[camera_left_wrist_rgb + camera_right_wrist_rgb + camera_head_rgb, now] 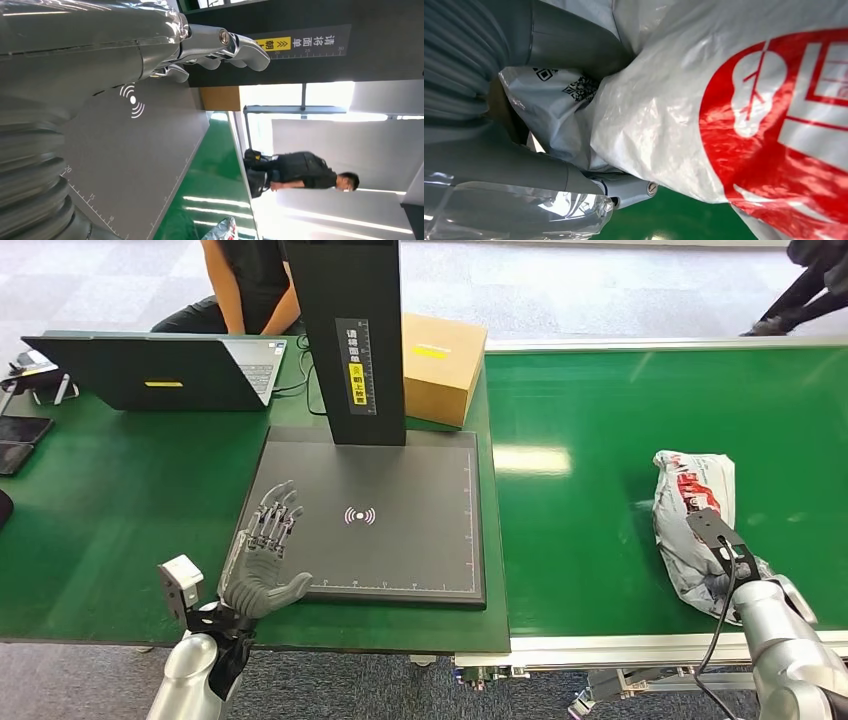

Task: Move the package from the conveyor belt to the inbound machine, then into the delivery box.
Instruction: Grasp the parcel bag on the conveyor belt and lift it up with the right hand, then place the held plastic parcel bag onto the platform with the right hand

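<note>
One crinkled plastic package (pixel 693 520) — seemingly gripped, right hand (pixel 524 165)

Silver arms, grey-fingered left robot hand (pixel 265 565)

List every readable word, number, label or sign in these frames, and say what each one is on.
"请将面单朝上": strip on the black column, with scale numbers "25" and "30".
"20", "15", "10": ruler edge of the scanner plate.
White wireless symbol, no words: plate centre.
QR codes: package label, not decodable; its red-and-white logo is cropped, unreadable.
Yellow stickers on the laptop and cardboard box: too small to read.
</note>
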`<state>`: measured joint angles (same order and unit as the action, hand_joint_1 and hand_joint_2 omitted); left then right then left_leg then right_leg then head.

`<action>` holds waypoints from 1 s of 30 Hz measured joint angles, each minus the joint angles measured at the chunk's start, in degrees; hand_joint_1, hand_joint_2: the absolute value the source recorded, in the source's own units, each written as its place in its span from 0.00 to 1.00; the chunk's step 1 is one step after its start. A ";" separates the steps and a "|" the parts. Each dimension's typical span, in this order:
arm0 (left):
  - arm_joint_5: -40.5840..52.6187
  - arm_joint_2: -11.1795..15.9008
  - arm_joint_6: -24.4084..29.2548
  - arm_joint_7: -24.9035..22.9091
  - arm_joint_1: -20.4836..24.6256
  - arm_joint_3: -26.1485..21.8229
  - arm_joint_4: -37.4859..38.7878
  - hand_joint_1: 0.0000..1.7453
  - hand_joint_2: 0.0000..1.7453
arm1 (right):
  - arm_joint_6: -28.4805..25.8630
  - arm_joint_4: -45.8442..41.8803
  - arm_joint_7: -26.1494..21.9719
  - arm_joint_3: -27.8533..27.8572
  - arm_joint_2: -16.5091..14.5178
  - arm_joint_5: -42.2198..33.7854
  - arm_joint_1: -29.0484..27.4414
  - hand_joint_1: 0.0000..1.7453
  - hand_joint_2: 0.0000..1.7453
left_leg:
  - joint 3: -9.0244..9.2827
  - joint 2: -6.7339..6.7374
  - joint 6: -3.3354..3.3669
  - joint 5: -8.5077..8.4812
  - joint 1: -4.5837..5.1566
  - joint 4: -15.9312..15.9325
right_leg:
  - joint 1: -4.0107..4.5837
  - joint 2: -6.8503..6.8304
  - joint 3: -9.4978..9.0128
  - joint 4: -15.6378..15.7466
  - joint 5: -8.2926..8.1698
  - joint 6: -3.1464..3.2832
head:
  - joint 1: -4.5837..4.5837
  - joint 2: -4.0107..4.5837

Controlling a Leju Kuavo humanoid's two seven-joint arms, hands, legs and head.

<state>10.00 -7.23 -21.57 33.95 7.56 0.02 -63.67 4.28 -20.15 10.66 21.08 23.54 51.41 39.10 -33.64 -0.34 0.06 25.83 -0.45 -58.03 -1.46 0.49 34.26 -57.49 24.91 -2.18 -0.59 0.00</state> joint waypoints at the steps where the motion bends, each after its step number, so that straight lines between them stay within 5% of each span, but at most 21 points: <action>1: -0.08 0.00 0.00 0.01 0.00 0.00 0.01 0.00 1.00 | -0.06 0.00 -0.39 0.14 0.00 -0.01 0.00 1.00 1.00 | 0.00 0.00 0.00 0.00 0.00 0.00 | 0.00 0.00 -0.01 0.00 0.00 0.00 | 0.00 0.00; 9: -0.28 -0.01 -0.01 -0.64 -0.61 -0.25 -0.49 0.00 1.00 | -6.52 0.13 -9.21 1.65 -0.70 -1.34 -0.52 1.00 1.00 | -0.05 0.04 0.01 -0.01 0.05 -0.02 | -0.07 0.08 0.01 0.00 -0.09 -0.04 | 0.02 0.00; 22: -0.33 -0.27 -0.37 -1.51 -3.13 -0.94 -4.61 0.00 1.00 | -32.70 -11.99 -32.00 2.54 -5.72 -6.31 -4.75 1.00 1.00 | -0.14 -0.04 0.02 -0.08 0.07 0.04 | -0.08 -0.05 0.12 -0.01 -0.07 -0.03 | 0.01 0.00; 30: -0.16 -0.31 -0.08 -0.11 -3.10 -0.98 -4.61 0.00 1.00 | -35.35 -24.45 -35.65 -0.20 -8.80 -7.17 -10.52 1.00 1.00 | -0.15 -0.04 0.02 -0.08 0.08 0.05 | -0.09 -0.04 0.13 -0.01 -0.08 -0.03 | 0.01 0.00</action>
<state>9.84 -7.54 -21.65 33.84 4.46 -0.96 -68.28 -31.07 -44.60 -24.99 20.88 14.74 44.23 28.57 -33.79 -0.37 0.08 25.76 -0.38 -57.98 -1.55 0.45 34.39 -57.51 24.83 -2.22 -0.58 0.00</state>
